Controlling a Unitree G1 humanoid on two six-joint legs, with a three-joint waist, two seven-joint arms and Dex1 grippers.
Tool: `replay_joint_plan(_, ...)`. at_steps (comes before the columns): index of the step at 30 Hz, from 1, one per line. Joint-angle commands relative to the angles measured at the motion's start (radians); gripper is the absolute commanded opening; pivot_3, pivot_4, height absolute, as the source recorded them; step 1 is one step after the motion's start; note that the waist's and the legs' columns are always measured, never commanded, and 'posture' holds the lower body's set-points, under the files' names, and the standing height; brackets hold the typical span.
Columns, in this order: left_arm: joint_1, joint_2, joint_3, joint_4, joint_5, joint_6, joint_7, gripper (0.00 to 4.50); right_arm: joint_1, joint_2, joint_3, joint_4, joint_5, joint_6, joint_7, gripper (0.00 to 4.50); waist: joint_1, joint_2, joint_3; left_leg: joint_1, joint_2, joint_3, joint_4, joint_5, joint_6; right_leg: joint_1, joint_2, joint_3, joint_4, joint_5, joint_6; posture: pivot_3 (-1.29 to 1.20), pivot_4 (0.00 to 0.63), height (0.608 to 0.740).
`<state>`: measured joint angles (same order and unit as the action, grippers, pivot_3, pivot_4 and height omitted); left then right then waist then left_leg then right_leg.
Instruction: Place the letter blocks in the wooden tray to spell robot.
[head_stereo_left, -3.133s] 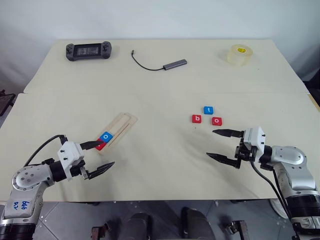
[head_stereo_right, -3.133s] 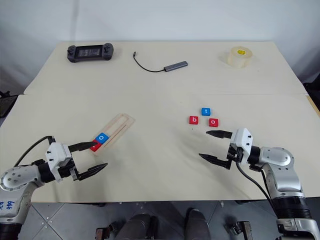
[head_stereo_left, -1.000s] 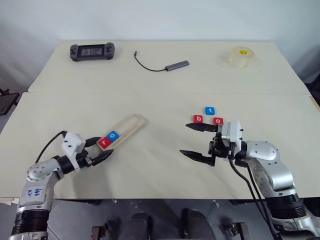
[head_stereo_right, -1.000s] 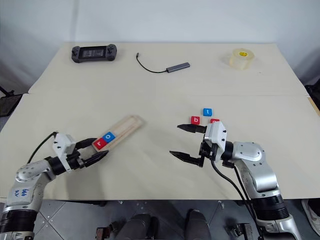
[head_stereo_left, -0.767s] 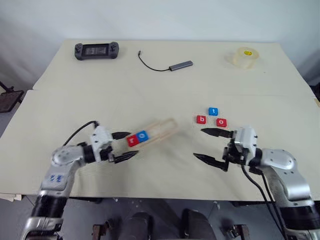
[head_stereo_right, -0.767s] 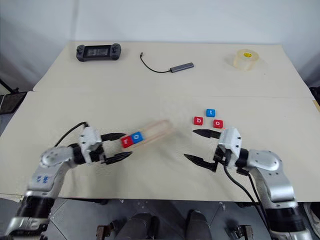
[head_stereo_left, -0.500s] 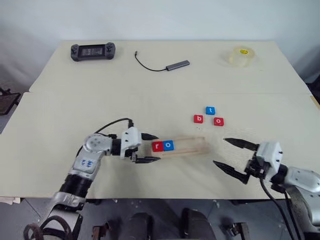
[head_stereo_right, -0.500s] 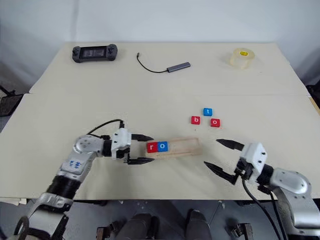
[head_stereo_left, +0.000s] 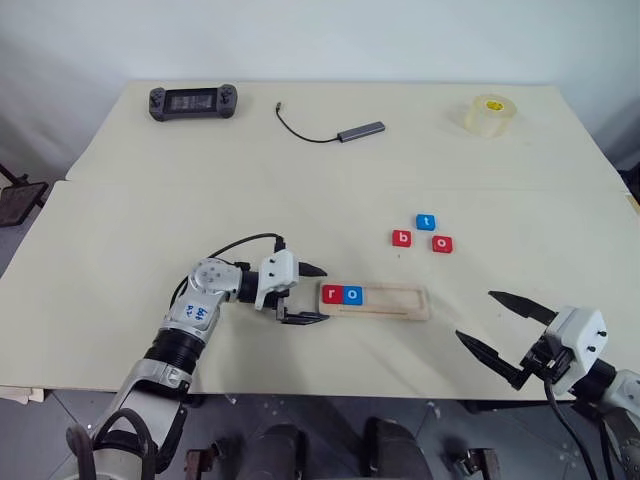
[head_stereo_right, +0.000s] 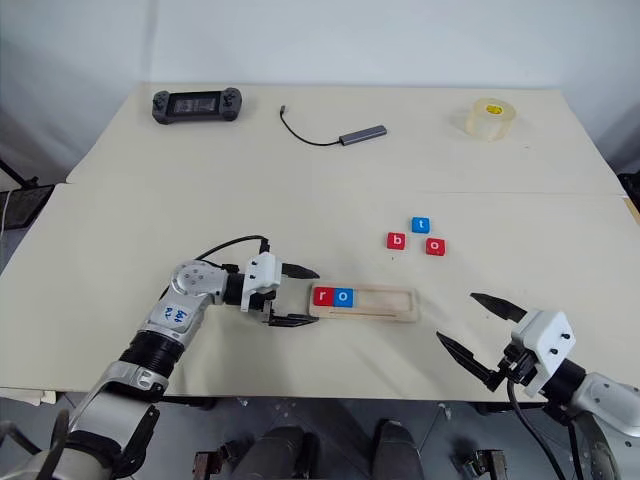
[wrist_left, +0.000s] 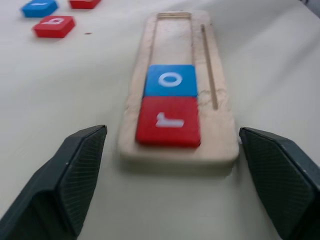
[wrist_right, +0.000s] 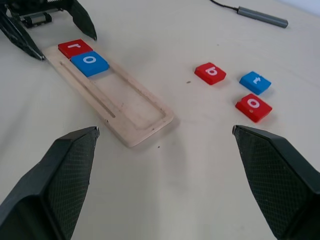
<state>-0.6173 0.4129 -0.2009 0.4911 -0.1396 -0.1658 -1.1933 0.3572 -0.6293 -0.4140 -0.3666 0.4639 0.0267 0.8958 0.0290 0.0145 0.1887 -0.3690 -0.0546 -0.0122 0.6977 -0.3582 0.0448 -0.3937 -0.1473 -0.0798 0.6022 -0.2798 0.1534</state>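
A pale tabletop (head_stereo_left: 150, 220) seen from above, with the wooden tray (head_stereo_left: 395, 302) lying flat near the front edge, its long side running left to right. Two letter blocks sit side by side at the tray's left end: a red "r" block (head_stereo_left: 331, 294) at the very end and a blue "o" block (head_stereo_left: 351, 295) touching it on the right; the rest of the groove is bare wood. The left gripper (head_stereo_left: 309, 293) points level toward the tray's left end, its two black fingers spread apart, one tip beyond the far long edge and one beyond the near long edge, so the tray's end lies just in front of the gap between them. In the left wrist view the tray end with the "r" block (wrist_left: 169, 121) lies between the two fingertips (wrist_left: 80, 170), with bare table showing only on the left side and the right fingertip right at the tray's corner. Three more letter blocks lie loose on the table beyond the tray's right half, close together but apart from it: a red "b" block (head_stereo_left: 402, 238), a blue "t" block (head_stereo_left: 427, 222) and a red "o" block (head_stereo_left: 443, 244). The right gripper (head_stereo_left: 496, 325) hovers at the front right corner of the table, its fingers spread wide and holding nothing, well apart from the tray's right end and from the loose blocks. Along the far edge of the table lie a black handheld controller (head_stereo_left: 193, 100), a grey adapter with a dark cable (head_stereo_left: 355, 131) and a roll of clear tape (head_stereo_left: 491, 113).
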Motion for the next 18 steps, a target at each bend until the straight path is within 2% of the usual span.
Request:
replay_joint_plan(1, 0.035, 0.036, 0.066, -0.034, -0.074, -0.022, -0.044, 4.47, 0.045, 0.016, -0.082, -0.027, 0.020, -0.028, -0.022, 4.50, 0.000, 0.000, 0.000, 0.000, 0.000, 0.000, 0.000, 0.000, 0.000, 0.000, 0.000, 0.000, 0.000, 0.000, 0.000, 0.00, 0.150, 0.740)
replay_joint_plan(5, 0.131, 0.115, 0.133, -0.114, -0.174, 0.038, -0.132, 4.47, 0.090, 0.044, -0.146, 0.006, 0.043, -0.025, -0.039, 4.50, -0.008, 0.000, 0.000, 0.001, 0.001, 0.000, -0.001, 0.000, 0.000, -0.001, 0.000, 0.000, 0.000, 0.000, 0.000, 0.00, 0.150, 0.740)
replay_joint_plan(10, 0.231, 0.143, 0.263, -0.199, -0.224, -0.008, -0.046, 4.47, 0.088, 0.075, -0.187, 0.092, 0.026, -0.071, -0.059, 4.50, -0.004, 0.000, 0.000, 0.001, 0.001, 0.000, 0.000, 0.000, 0.000, 0.000, 0.000, 0.001, 0.000, 0.000, 0.000, 0.00, 0.150, 0.740)
replay_joint_plan(14, 0.286, 0.156, 0.291, -0.267, -0.245, 0.021, -0.028, 4.47, 0.054, 0.073, -0.169, 0.122, 0.034, -0.080, -0.058, 4.50, -0.003, 0.001, 0.000, 0.002, 0.001, -0.001, -0.001, 0.000, -0.001, 0.000, -0.001, 0.002, -0.001, 0.000, -0.001, 0.00, 0.150, 0.740)
replay_joint_plan(18, 0.348, 0.161, 0.293, -0.381, -0.285, 0.105, -0.004, 4.47, -0.134, 0.028, -0.061, 0.120, 0.055, 0.031, -0.074, 4.50, -0.019, 0.001, 0.000, 0.002, 0.001, 0.000, -0.001, 0.000, -0.001, 0.000, -0.001, 0.003, 0.000, 0.000, -0.001, 0.00, 0.150, 0.740)
